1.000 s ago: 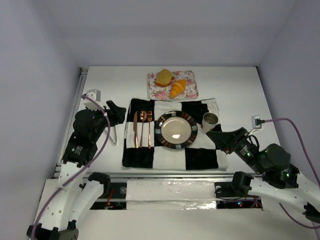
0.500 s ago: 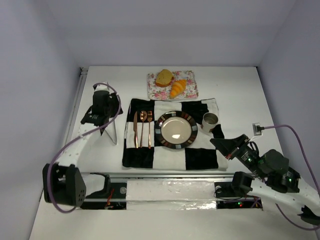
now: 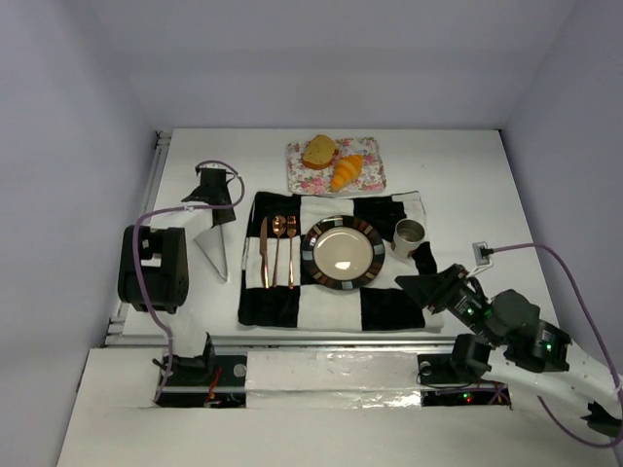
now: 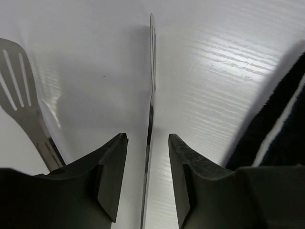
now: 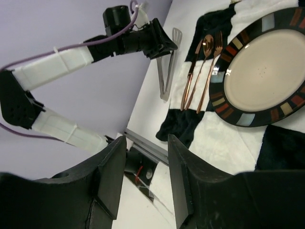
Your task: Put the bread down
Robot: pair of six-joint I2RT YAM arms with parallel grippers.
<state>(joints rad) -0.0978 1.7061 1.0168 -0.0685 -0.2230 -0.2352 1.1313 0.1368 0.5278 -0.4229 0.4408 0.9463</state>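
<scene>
Fingers [image 4: 110, 171] of left gripper [image 4: 147, 143] spread, straddling one blade of the tongs [image 4: 151, 86], not yet closed. Right gripper [image 5: 147, 142] spread too, lower right of top view. Croissant [image 3: 347, 172] and bread slice [image 3: 318, 152] sit on floral tray [image 3: 370, 148], top centre, above plate [image 3: 313, 255]. Step, as judged: tool pickup. Next: close on the tongs, lift.

Ten things of seven kinds on the white desk [image 3: 467, 175].

Two baked pieces: one golden-orange crescent croissant [image 3: 347, 172] and one round, tan, brown-crusted bread slice [image 3: 318, 152]. One rectangular floral tray [image 3: 373, 148]. One round cream plate with a multicoloured block rim [image 3: 312, 255]. One black-and-white checkered cloth mat [image 3: 389, 307]. Three copper-coloured pieces of cutlery: one knife [image 3: 264, 251], one spoon [image 3: 277, 248], one fork [image 3: 291, 250]. One small grey-green cup [image 3: 410, 233]. One pair of shiny metal tongs [image 3: 216, 253].
</scene>
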